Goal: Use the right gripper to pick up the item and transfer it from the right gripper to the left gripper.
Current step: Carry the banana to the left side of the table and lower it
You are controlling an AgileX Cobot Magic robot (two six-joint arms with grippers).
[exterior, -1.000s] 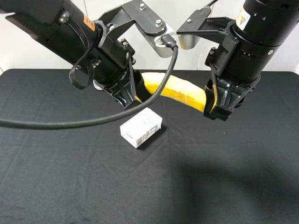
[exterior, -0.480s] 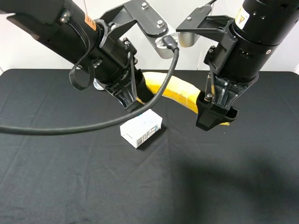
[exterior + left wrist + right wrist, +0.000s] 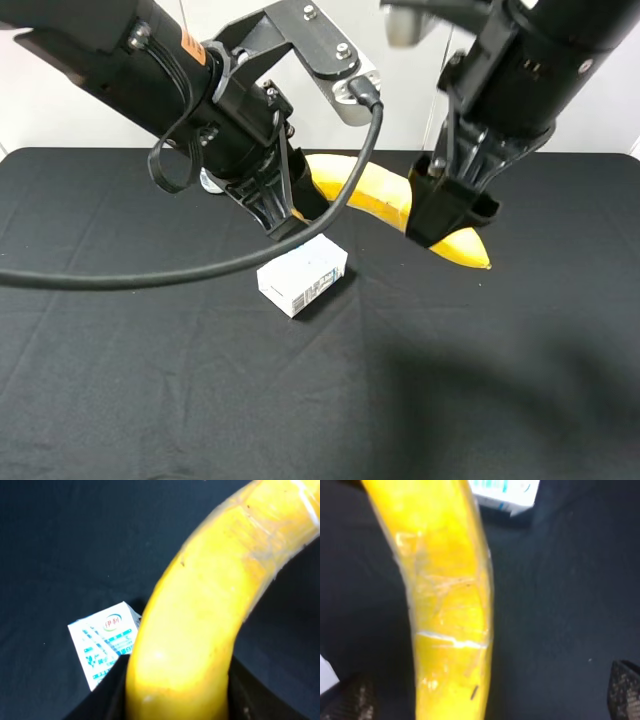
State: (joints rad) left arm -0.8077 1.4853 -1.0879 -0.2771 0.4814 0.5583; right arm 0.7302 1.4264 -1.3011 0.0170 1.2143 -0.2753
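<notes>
Two grippers met over the table (image 3: 150, 400) in the upper middle of the high view. The left gripper (image 3: 283, 215) was closed on one end of the banana (image 3: 385, 192), which hung in the air just above the white carton (image 3: 303, 272) and, as far as I could judge, did not rest on the table. The right gripper (image 3: 447, 222) stood around the other end with its fingers (image 3: 355, 700) spread wide; in its wrist view neither finger touched the peel. The handover seemed nearly done. To finish it well, the right gripper should, I think, draw straight back without brushing the fruit. The banana was held at one end only and could turn in the grip, so the left gripper needed a firm hold.
</notes>
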